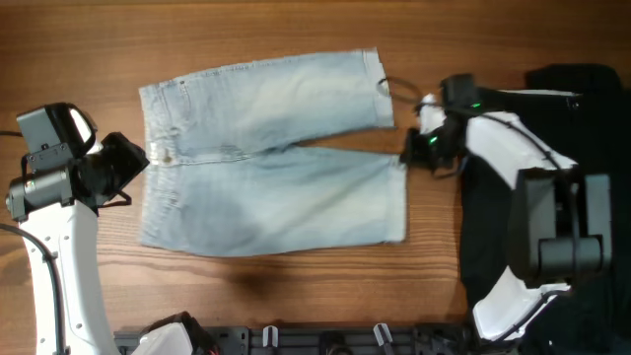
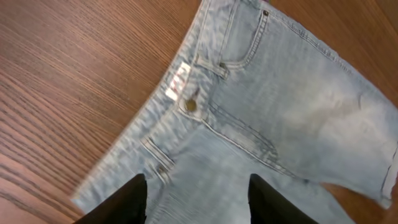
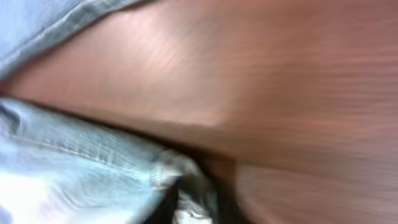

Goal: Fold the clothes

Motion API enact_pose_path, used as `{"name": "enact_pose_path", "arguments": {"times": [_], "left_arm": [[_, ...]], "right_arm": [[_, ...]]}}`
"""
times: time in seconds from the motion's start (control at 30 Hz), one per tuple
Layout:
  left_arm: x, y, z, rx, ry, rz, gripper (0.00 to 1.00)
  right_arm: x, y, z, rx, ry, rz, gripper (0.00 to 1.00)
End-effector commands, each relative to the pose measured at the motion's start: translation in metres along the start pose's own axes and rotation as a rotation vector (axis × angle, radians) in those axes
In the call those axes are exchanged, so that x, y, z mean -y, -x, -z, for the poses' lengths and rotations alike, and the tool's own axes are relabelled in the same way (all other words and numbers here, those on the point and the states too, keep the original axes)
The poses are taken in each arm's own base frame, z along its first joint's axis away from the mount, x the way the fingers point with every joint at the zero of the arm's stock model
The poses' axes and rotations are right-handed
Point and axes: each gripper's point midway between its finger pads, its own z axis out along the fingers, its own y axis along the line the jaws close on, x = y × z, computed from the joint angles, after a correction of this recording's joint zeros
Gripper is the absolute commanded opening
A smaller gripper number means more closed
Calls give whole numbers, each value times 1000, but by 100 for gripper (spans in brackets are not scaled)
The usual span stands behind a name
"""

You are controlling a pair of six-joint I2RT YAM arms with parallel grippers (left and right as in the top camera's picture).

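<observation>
Currently: wood table (image 1: 296, 30), shorts (image 1: 266, 158) flat at its centre, front up. Long axis runs left to right, with the waistband toward the left arm and both legs pointing at the right arm. Black garment (image 1: 592, 108) lies under the right arm, apart from the shorts.

Left gripper (image 1: 138, 166) is half open, hovering well above the waistband, nothing clamped. Right gripper (image 1: 409, 150) sits at a hem corner. Its wrist view is blurred, so I cannot tell whether it holds cloth.
</observation>
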Motion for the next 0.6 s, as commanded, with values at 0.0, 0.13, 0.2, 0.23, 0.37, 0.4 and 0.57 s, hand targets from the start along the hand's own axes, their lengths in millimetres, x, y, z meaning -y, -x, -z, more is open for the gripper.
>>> {"name": "enact_pose_path", "arguments": {"times": [0.0,0.13,0.2,0.23,0.37,0.4,0.57], "left_arm": [[5,-1,1,-2,-19,-34,55],[-17,-27,0,-106,74,-102,84],[-29,-49,-12,-188,107,-77,92],[-46,-71,-27,-258,156,24,90],[-97,-114,-55,-387,281,279,82],[-106,-116,-58,-384,291,307,82],[-137,-128,-71,-351,306,409,60]], "right_arm": [[13,35,26,88,28,-77,65],[-22,35,80,102,160,-30,66],[-40,28,109,139,205,26,68],[-50,21,130,168,215,42,69],[-51,-5,139,108,208,9,77],[-49,-10,135,91,207,-1,77],[-43,-20,122,49,202,-23,76]]}}
